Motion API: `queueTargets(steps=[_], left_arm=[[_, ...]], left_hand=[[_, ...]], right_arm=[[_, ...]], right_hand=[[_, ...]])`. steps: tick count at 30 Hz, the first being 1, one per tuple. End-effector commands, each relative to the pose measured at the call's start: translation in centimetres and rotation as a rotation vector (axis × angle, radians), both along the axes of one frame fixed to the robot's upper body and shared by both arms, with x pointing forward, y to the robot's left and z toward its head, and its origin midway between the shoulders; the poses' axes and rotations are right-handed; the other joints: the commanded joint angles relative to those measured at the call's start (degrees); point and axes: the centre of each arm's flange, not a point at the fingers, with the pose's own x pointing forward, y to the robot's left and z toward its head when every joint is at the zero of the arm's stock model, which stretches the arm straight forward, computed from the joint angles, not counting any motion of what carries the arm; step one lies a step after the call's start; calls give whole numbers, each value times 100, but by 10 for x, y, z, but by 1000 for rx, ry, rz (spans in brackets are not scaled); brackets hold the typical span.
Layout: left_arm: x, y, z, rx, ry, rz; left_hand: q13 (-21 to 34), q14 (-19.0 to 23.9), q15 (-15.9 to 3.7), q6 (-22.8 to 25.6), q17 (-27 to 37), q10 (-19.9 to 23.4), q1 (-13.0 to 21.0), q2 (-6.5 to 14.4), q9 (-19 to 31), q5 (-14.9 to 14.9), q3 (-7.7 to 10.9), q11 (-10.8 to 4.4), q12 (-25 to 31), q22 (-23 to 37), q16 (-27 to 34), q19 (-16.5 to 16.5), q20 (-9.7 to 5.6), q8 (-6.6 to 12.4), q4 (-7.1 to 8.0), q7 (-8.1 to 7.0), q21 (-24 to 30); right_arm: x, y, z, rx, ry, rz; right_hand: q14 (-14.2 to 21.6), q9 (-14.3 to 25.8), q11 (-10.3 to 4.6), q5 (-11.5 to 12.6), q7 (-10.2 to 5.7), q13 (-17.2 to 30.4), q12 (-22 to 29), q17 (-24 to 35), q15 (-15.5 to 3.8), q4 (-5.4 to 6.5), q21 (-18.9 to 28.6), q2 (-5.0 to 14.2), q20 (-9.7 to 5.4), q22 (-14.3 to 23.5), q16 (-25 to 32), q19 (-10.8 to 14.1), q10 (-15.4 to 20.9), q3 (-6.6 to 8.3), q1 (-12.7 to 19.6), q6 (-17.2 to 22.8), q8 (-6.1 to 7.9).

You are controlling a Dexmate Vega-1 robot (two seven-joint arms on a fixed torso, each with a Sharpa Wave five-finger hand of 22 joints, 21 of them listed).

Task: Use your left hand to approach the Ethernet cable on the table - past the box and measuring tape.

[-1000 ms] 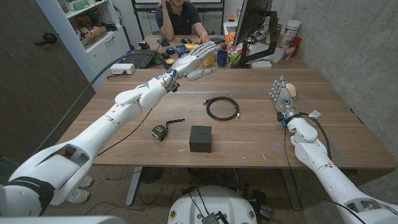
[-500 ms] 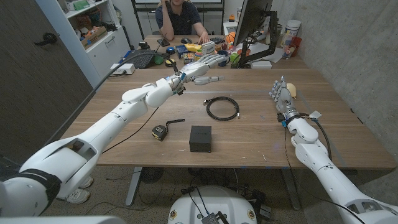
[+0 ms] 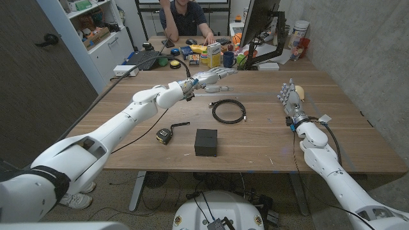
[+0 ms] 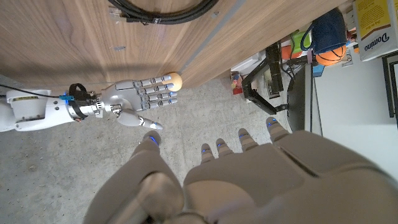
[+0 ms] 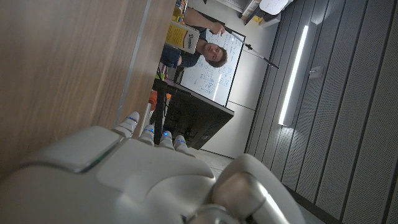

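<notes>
1. Ethernet cable (image 3: pixel 228 111), a black coil, lies on the wooden table (image 3: pixel 268 144); in the left wrist view its loop (image 4: pixel 163 9) is cut off at the picture's edge.
2. Left hand (image 3: pixel 209 78) hovers just beyond the cable, on its far side, fingers spread, grasping nothing.
3. Box (image 3: pixel 206 142), black, sits nearer the robot than the cable, apart from it.
4. Measuring tape (image 3: pixel 164 135) lies left of the box, its black strap trailing toward the cable.
5. Right hand (image 3: pixel 289 97) stands well right of the cable, fingers level and apart, empty; a tan ball (image 3: pixel 300 96) touches it.
6. A person (image 3: pixel 185 16) sits past a cluttered desk (image 3: pixel 192 48); the items there include a blue mug, a yellow box and an orange basketball.
</notes>
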Motion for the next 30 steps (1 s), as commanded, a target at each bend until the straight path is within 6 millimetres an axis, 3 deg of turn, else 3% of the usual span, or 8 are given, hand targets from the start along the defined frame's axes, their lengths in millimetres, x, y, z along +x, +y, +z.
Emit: queueTargets(steps=[1, 15, 30], left_arm=[[21, -14, -12, 84, 68, 64], [34, -25, -25, 127, 102, 91], [48, -39, -37, 163, 117, 118]], left_hand=[[2, -1106, -37, -943, 10, -1204, 74, 22, 33, -2, 18, -5, 64, 9, 61, 97, 14, 59, -57, -62, 26], [4, -683, -145, -677, -7, -774, 331, 191, 47, -2, 92, -79, 104, 0, 134, 635, -202, 116, -236, -61, 81], [17, -604, -380, -385, -2, -479, 540, 354, 63, -49, 180, -165, 106, 8, 86, 546, -185, 183, -367, -62, -38]], right_arm=[[2, -4, -1, 4, 1, -6], [5, -7, -2, 13, 6, -7], [1, -12, -6, 19, 7, -15]], right_hand=[[-353, 13, -31, 27, 29, 13, 39, 26, 5, 18, -21, 257, 53, 13, 10, -37, -39, -41, -25, -237, 44], [-357, 13, -28, 32, 33, 13, 41, 25, 8, 18, -34, 255, 54, 13, 6, -43, -35, -71, -26, -243, 42], [-347, 12, -34, 37, 32, 13, 45, 25, 5, 18, -46, 255, 63, 13, 8, -50, -22, -96, -25, -244, 42]])
